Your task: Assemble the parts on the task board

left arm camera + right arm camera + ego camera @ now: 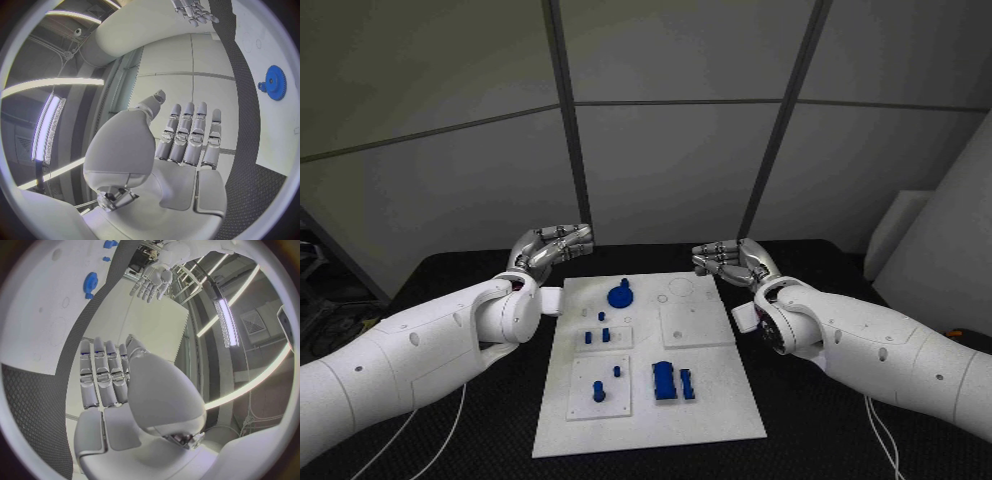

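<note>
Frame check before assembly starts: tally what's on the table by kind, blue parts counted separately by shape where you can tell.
Task board: 1
Blue gear: 1
Large blue blocks: 2
Small blue pegs: about 6, too small to be sure
Total: about 10

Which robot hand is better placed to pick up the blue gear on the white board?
Left, probably. The blue gear lies toward the left robot hand; the right robot hand is farther away. Both are empty.

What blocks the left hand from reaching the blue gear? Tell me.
Nothing visible. The left hand hovers empty beyond the board's far left corner, and only bare white board lies between it and the blue gear.
</note>
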Robot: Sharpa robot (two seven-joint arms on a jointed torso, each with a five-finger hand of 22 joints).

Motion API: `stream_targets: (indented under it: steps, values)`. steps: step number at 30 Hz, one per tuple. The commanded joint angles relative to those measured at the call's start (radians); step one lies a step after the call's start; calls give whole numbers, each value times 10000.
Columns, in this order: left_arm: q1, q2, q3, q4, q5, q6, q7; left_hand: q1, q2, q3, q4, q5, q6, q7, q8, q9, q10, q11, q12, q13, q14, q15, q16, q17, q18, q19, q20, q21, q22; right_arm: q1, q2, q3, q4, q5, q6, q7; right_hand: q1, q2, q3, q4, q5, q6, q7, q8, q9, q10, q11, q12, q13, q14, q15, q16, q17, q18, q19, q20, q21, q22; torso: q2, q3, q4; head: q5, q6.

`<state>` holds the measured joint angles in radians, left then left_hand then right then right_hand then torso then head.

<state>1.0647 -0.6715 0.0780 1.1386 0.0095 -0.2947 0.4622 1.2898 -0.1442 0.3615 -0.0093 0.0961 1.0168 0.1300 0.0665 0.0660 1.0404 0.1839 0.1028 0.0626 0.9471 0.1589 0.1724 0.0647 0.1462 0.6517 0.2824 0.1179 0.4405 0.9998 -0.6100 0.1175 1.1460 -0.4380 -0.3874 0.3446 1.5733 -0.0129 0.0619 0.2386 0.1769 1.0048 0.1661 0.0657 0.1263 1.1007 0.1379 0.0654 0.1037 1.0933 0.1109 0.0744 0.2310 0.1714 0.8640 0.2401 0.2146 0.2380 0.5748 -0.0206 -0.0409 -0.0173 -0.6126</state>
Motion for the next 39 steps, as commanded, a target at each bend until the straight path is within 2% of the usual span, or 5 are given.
stream_targets:
  steps: [1, 2, 13, 17, 39]
  values:
    - [-42, 137, 11, -137, 482, -463, 703, 123, 190, -268, 21, -22, -20, -44, -33, -16, -29, 97, -302, -4, 4, 72, -361, -16, 360, 68, 58, -166, -255, 24, 170, 29, -233, 775, 307, 740, -192, -8, 107, -134, -83, -74, 39, -27, -191, -32, 86, -28, -311, -16, 112, -127, -393, 144, 179, 54, -257, -243, -66, 57, 20, 57, 68]
    - [-37, 90, 2, -86, 97, -87, 110, -3792, 510, -1234, 93, -961, -3050, -390, -665, -660, -3144, -529, -1028, -626, -2841, -477, -724, -647, -438, -1937, -829, -441, -1466, 3, 120, 17, -155, 169, 40, 139, -4794, 129, -619, -774, -568, -3037, -476, -657, -470, -3326, -390, -654, -1037, -3304, -309, -744, -881, -515, -2531, -665, -771, -832, -21, 18, 7, 32, 45]
    - [-69, -245, -221, 1166, 43, -1415, 243, -6779, 1442, -2065, 93, -961, -5410, -1300, -665, -660, -5542, -935, -1028, -626, -5025, -811, -1724, -647, -664, -3418, -1480, -1179, -2476, 154, -430, -344, 1174, 1442, -1129, 627, -8364, 129, -619, -1304, -964, -5307, -846, -657, -1263, -5795, -1379, -654, -1037, -5745, -1109, -744, -1434, -733, -4426, -1233, -1267, -1384, -301, 203, 403, 170, 125]
    - [-95, -523, -406, 2210, -3, -2522, 354, -7656, 1442, -2282, 93, -961, -6090, -1300, -665, -660, -6237, -1065, -1028, -626, -5659, -1589, -1724, -647, -665, -3861, -1674, -1179, -2751, 278, -885, -641, 2270, 2493, -2094, 1030, -9433, 129, -619, -1463, -1769, -5995, -1661, -657, -1263, -6550, -1379, -654, -1037, -6498, -1109, -744, -1560, -801, -5036, -1403, -1396, -1530, -306, 206, 409, 173, 126]
    - [-147, -1085, -780, 4314, -95, -4753, 578, -10840, 1442, -3615, 93, -961, -8573, -1300, -665, -660, -8774, -1839, -1028, -626, -7980, -1589, -1724, -647, -1462, -5473, -2824, -1179, -4405, 502, -1700, -1175, 4240, 4380, -3826, 1754, -13227, 129, -619, -2386, -1769, -8438, -1661, -657, -1263, -9238, -1379, -654, -1037, -9173, -1109, -744, -2310, -1714, -7194, -2401, -2146, -2380, -306, 206, 409, 173, 126]
